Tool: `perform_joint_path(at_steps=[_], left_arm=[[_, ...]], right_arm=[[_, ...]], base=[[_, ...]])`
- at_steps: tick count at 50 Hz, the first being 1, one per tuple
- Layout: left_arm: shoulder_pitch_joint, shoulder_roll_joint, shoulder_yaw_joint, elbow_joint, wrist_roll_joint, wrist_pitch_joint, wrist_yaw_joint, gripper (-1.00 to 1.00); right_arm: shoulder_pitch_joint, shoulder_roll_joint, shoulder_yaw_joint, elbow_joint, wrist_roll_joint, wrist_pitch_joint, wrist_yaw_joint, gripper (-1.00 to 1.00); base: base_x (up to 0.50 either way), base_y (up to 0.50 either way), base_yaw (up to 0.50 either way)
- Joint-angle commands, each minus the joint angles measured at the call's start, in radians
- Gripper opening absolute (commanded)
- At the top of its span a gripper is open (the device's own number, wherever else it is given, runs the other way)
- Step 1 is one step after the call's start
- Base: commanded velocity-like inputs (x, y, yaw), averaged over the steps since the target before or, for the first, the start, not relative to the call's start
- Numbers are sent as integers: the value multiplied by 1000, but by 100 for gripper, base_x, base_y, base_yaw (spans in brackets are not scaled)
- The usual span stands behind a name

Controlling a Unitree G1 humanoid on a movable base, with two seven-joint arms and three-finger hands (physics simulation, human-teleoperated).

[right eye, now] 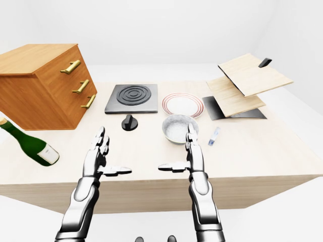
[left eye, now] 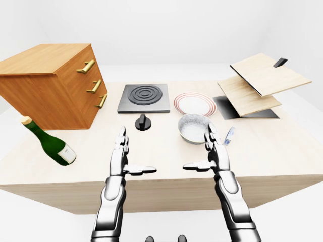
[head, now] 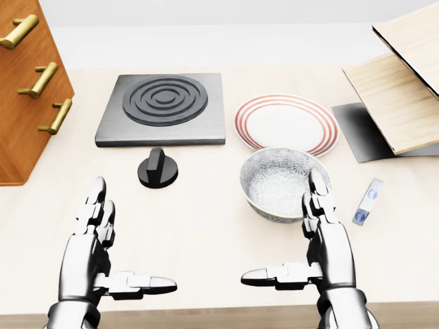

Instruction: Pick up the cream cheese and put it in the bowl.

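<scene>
Fingers [head: 317, 199] of the right hand [head: 322, 240] spread, empty; cream cheese [head: 367, 201] lies just right, untouched.

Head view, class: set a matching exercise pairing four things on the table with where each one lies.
Things:
1. bowl
2. cream cheese
3. plate
4. knob

Places:
A. below the hob
B. right of the bowl
C. just above the right hand
D. right of the hob, above the bowl

Pairs: 1-C, 2-B, 3-D, 4-A
</scene>
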State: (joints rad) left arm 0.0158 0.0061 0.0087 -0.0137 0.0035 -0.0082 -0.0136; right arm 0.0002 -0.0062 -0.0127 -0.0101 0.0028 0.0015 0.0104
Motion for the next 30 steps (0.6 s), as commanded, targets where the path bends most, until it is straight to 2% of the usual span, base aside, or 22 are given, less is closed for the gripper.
perform_joint_path(at_steps=[1,6,12,20,24,30], left_arm=[[46,7,8,-37,19,-24,-24,100],[65,8,8,-80,17,2,-37,100],[68,9,16,-89,9,13,-47,100],[71,8,18,-93,5,14,-53,100],[64,8,16,-77,12,5,-48,100],[70,10,20,-90,4,15,-56,100]], right_arm=[[-10,-10,-31,-22,21,15,14,100],[-13,-12,-35,-23,41,28,12,100],[-3,-11,-30,-35,37,36,10,100],[6,-10,-24,-43,32,41,17,100],[-3,-11,-23,-17,28,32,20,100],[6,-8,-17,-34,22,41,20,100]], base=[[0,0,0],[0,0,0],[0,0,0],[0,-19,0],[0,-21,0],[0,-22,0]])
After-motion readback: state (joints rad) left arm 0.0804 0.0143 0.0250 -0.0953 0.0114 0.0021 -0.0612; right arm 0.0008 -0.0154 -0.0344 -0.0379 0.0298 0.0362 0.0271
